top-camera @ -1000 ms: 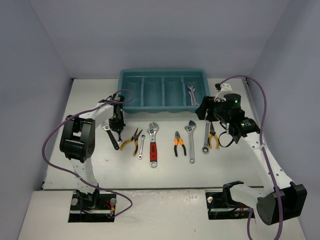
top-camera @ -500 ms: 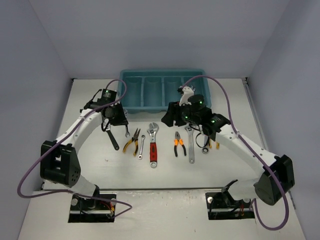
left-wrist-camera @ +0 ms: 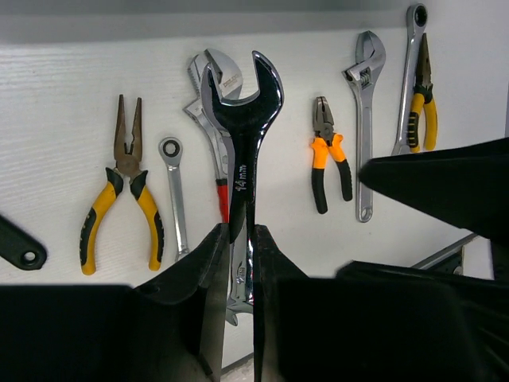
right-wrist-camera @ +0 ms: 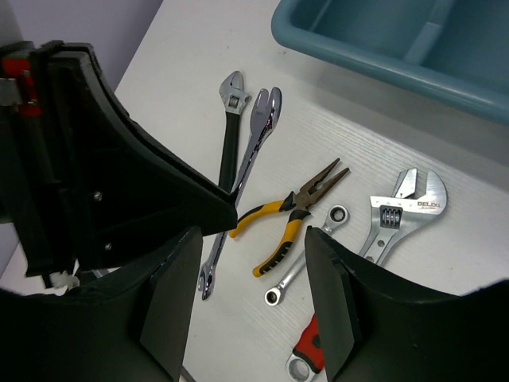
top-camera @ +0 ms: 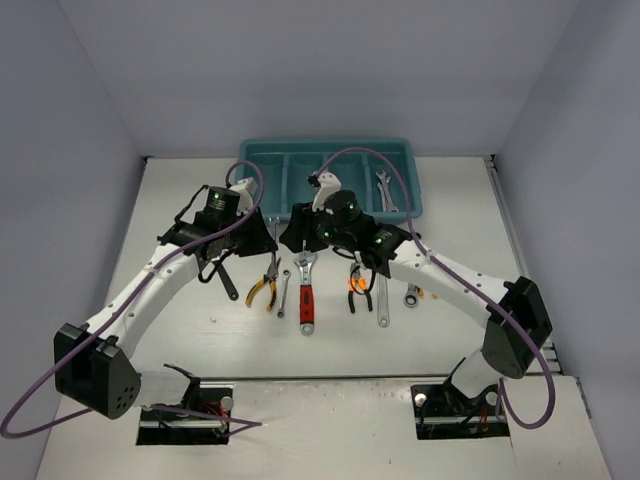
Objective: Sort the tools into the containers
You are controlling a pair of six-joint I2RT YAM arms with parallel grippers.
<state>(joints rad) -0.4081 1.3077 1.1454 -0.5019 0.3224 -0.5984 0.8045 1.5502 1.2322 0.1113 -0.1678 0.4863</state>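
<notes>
My left gripper (left-wrist-camera: 238, 239) is shut on a silver spanner (left-wrist-camera: 242, 119), which hangs above the row of tools. From above, the left gripper (top-camera: 262, 238) sits just in front of the teal tray (top-camera: 262, 152) of containers. My right gripper (top-camera: 300, 232) is right beside it, open and empty (right-wrist-camera: 253, 239), above the yellow pliers (right-wrist-camera: 290, 211) and small ring spanner (right-wrist-camera: 306, 255). The held spanner (right-wrist-camera: 250, 151) shows left of them. On the table lie a black wrench (top-camera: 225, 278), a red-handled wrench (top-camera: 305, 290), orange pliers (top-camera: 358, 288) and a silver adjustable wrench (top-camera: 383, 300). Spanners (top-camera: 384, 190) lie in the right compartment.
The two wrists nearly touch in the middle, in front of the tray; the right arm (left-wrist-camera: 445, 191) fills the left wrist view's right side. A long spanner (top-camera: 411, 295) lies at the row's right end, partly under the right arm. Purple cables loop above both arms.
Both arms swung toward the centre. The left gripper carried the spanner rightward. The right gripper came from the tray's right end to the middle tools, its jaws slightly narrower.
</notes>
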